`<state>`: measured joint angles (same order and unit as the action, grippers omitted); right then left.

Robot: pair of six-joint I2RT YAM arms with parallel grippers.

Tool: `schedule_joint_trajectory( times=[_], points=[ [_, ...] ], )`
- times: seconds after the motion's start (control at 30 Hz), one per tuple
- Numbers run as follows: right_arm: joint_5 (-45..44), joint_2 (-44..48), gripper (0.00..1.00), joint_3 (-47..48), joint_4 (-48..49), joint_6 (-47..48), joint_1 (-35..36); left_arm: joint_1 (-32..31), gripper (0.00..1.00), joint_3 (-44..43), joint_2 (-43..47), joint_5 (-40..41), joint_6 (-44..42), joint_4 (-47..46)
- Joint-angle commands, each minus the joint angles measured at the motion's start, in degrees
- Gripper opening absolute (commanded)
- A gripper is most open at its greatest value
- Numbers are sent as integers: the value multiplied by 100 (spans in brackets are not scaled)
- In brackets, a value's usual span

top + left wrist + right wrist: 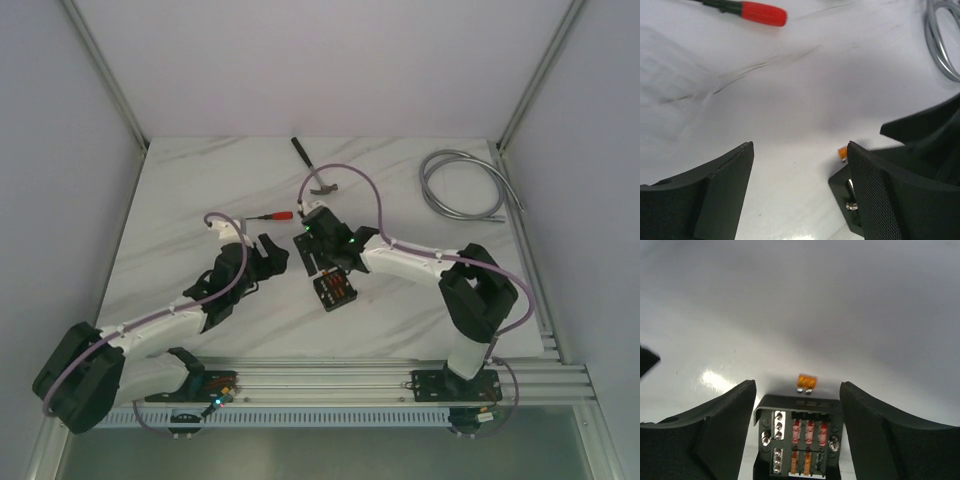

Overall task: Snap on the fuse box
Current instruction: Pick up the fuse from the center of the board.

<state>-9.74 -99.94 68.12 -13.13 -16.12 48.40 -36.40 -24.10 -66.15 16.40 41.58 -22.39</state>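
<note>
1. Arms first: two of them, the left arm [150, 325] and the right arm [420, 262].
2. Grippers: two, one per arm. That's the left gripper [800, 147] and the right gripper [797, 385], each with two black fingers.
3. Fuse box [800, 440]: just the one, black, slots facing up.
4. Red fuses [810, 432] seated in it: three, side by side.
5. Orange fuses [801, 460] seated below those: two I can make out; the frame edge cuts the row.
6. Loose orange fuse [806, 381]: one, just beside the box.
7. Red-handled screwdriver [280, 215]: one.
8. Hammer [300, 150]: one.
9. Coiled metal hose [430, 195]: one.
</note>
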Motion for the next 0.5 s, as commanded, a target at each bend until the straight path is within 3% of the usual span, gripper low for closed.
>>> schedule_joint_trajectory(
  times=[0.0,0.2,0.47],
  points=[
    [-161,-279,78,324,-545,392,382,229,85,243,444,164,277,703],
    [-456,-702,85,475,-801,485,537,427,89,500,992,209,336,984],
    [-431,-445,74,-29,-1367,274,543,435,94,411,980,84,254,1040]
  ],
)
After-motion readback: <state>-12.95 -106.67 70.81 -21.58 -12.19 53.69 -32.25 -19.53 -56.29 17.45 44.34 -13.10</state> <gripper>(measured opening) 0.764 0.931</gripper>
